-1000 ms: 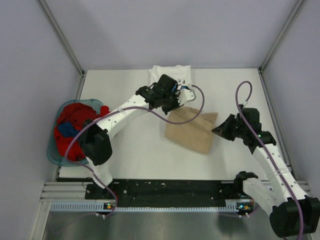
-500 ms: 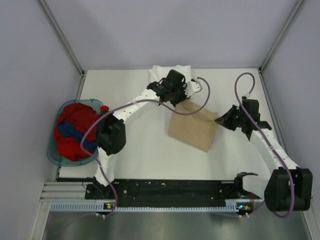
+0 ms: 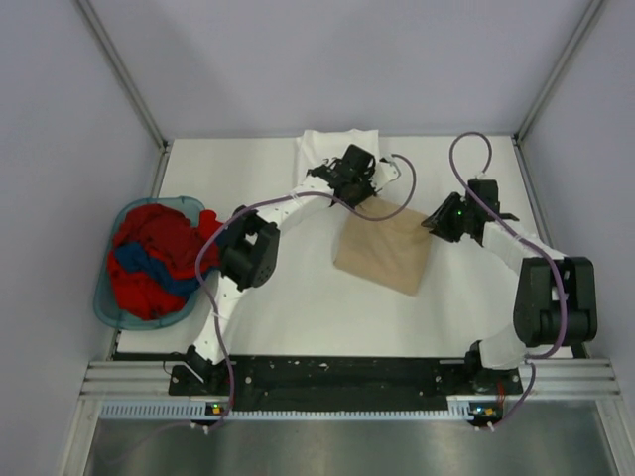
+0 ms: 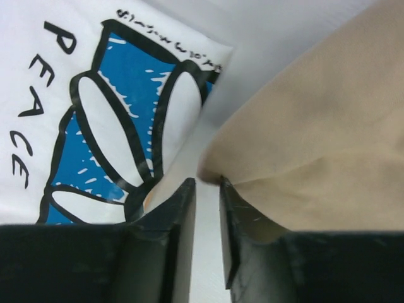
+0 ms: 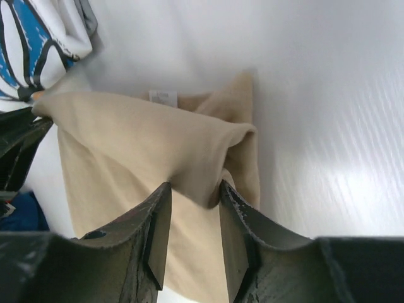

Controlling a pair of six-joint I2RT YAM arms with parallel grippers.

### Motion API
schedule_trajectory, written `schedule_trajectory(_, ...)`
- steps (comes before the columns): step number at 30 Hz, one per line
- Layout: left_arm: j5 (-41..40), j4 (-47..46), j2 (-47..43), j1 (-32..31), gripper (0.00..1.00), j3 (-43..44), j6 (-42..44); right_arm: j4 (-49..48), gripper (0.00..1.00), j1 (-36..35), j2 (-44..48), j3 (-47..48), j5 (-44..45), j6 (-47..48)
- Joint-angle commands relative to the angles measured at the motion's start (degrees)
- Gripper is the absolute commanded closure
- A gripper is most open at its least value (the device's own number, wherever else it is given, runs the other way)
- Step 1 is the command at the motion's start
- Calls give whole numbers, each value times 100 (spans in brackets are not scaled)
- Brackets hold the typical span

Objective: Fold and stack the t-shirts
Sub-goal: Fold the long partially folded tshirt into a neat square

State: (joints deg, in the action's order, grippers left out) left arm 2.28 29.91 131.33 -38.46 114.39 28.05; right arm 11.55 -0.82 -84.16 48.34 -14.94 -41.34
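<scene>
At the table's [image 3: 298, 307] far middle, one folded tan t-shirt [image 3: 385, 253], left gripper [image 4: 207, 211] and right gripper [image 5: 192, 218] each slightly parted around its far corners, one white daisy t-shirt [image 3: 332, 149] partly hidden behind the left arm, red and blue t-shirts [image 3: 149, 260] heaped uncountably in one teal basket [image 3: 105, 309] at the left edge.

Plain tan t-shirt [image 3: 385, 252] on the white surface [image 3: 298, 307]; beside it, a white t-shirt [image 4: 69, 101] with white black-outlined daisy petals on a blue background and black "PEACE" lettering. Red and blue shirts [image 3: 149, 260] fill the teal basket [image 3: 103, 297].

white arm links, black joints and fingers [image 4: 180, 240], looping purple cables.
</scene>
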Motion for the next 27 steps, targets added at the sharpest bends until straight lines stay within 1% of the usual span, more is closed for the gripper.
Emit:
schedule_trajectory(1,-605,-381,349,128,69,672,-335,-479,62,56,-705,895,211,468)
schedule_trajectory(3,-781,-390,525,215,56,909,-458,-321,62,56,-1022,1299,324,749)
schedule_trajectory(4,-808,-390,569,277,50,1040,-546,-242,62,56,-1119,1501,386,846)
schedule_trajectory(6,-826,-346,648,391,47,1234,-643,-154,62,56,-1199,1757,509,987)
schedule_trajectory(9,-695,-153,544,497,48,1376,-652,162,62,64,-1199,2100,694,1250)
schedule_trajectory(11,-441,-12,316,497,50,1271,-661,426,60,56,-1173,2258,572,1488)
schedule_trajectory(13,50,102,-35,497,57,930,-775,611,63,64,-1051,2251,344,1655)
schedule_trajectory(14,305,111,-202,480,60,745,-827,603,67,56,-928,2146,238,1708)
schedule_trajectory(16,754,85,-467,462,67,393,-924,454,88,47,-769,1848,36,1717)
schedule_trajectory(18,1289,102,-573,436,70,181,-977,252,99,47,-733,1557,-254,1621)
schedule_trajectory(20,1738,112,-512,374,70,93,-986,120,100,47,-873,1477,-325,1524)
schedule_trajectory(23,1933,120,-240,295,67,180,-1012,110,100,47,-1408,1731,-194,1480)
schedule_trajectory(25,1882,111,5,295,65,346,-1152,110,100,47,-1760,2011,-150,1497)
schedule_trajectory(27,1566,111,296,330,64,531,-1380,102,100,47,-2024,2275,-71,1489)
